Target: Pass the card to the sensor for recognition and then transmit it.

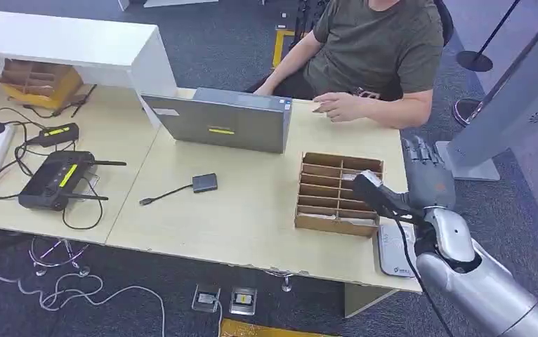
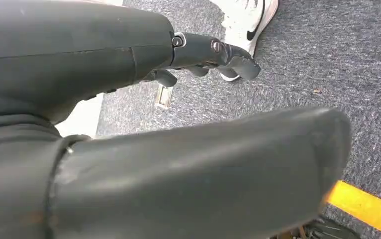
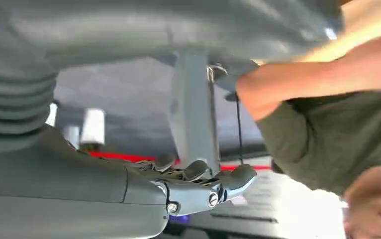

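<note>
No card can be picked out for certain. It probably stands in the slotted cardboard tray point(image 1: 339, 194), but the slots are too small to read. The tray is brown and rigid, its dividers running crosswise and its long side running away from the robot. It sits on the pale table point(image 1: 252, 217), just left of and below the right hand point(image 1: 428, 172). That hand is raised, fingers apart and empty, and is much the nearer. A flat white pad point(image 1: 393, 250) — likely the sensor — lies beside the tray near the arm. The left hand point(image 2: 129, 59) hangs over grey carpet, loosely spread and holding nothing.
</note>
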You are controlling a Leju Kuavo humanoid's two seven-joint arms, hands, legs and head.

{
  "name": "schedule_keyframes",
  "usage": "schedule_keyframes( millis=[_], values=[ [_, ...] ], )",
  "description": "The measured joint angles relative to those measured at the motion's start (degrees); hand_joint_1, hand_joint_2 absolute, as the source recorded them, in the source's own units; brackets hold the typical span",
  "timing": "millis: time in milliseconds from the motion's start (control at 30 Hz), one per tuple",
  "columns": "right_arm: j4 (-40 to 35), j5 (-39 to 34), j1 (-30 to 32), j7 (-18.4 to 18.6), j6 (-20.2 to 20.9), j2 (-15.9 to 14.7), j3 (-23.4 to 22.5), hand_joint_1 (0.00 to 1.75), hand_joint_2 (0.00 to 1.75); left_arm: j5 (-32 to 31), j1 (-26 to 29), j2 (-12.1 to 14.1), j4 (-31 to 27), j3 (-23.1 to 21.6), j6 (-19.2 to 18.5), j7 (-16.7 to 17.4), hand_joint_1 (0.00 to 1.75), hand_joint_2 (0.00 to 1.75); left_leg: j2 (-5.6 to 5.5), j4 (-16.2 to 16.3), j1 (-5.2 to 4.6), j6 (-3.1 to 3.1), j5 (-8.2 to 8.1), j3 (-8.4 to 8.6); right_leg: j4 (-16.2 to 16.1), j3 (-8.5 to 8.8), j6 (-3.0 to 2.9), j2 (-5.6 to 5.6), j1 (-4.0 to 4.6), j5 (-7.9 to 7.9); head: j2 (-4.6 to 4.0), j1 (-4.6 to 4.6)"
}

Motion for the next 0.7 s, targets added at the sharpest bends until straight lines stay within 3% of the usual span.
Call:
schedule_keyframes(
  millis=[33, 67, 100, 133, 433, 700],
  values=[
    [-1.27, -1.12, 0.39, 0.96, 0.94, -0.56, -0.17, 0.00, 1.75, 0.02, 0.00, 0.00, 0.00, 0.00, 0.00, 0.00, 0.00, 0.00, 0.00, 0.00, 0.00, 0.00, 0.00, 0.01, 0.00, 0.00, 0.00, 0.00, 0.00, 0.00, 0.00, 0.04],
    [-2.63, -1.76, 0.83, 1.64, 2.16, -1.11, -0.26, 0.00, 1.75, 0.07, 0.00, 0.00, 0.00, 0.00, 0.00, 0.00, 0.00, 0.00, 0.00, 0.00, 0.00, 0.00, 0.00, 0.01, 0.00, 0.00, 0.00, 0.00, 0.00, 0.00, 0.00, 0.02],
    [-3.96, -1.99, 1.24, 2.12, 3.24, -1.77, -0.26, 0.00, 0.00, 0.20, 0.01, 0.00, 0.00, 0.00, -0.02, 0.00, 0.00, 0.00, 0.00, 0.00, 0.00, 0.00, 0.00, 0.01, 0.00, 0.00, 0.00, 0.00, 0.00, 0.00, -0.02, 0.04],
    [-5.49, -1.98, 1.73, 2.68, 4.04, -2.56, -0.24, 0.00, 1.75, 0.22, 0.01, 0.00, 0.00, 0.00, -0.02, -0.07, 0.00, 0.00, 0.00, 0.00, 0.00, 0.00, 0.00, 0.00, 0.00, 0.00, 0.00, 0.00, 0.00, 0.00, 0.00, 0.00],
    [-17.68, -1.61, 4.74, 5.55, 6.12, -8.89, 0.85, 0.00, 1.75, 1.14, 0.04, 0.17, 0.02, 0.02, -0.15, -0.22, 0.00, 0.00, 0.01, -0.01, 0.00, 0.00, 0.00, 0.00, -0.01, 0.00, 0.00, 0.01, 0.00, 0.00, 0.00, 0.02],
    [-23.14, 2.54, 7.82, 5.53, 7.78, -10.58, 1.82, 0.00, 1.75, 1.22, 0.03, 0.46, 0.02, 0.02, 0.00, -0.55, 0.00, 0.00, 0.01, -0.01, 0.00, 0.00, 0.00, 0.00, 0.00, 0.00, 0.00, 0.01, 0.00, 0.00, -0.02, 0.02]
  ],
)
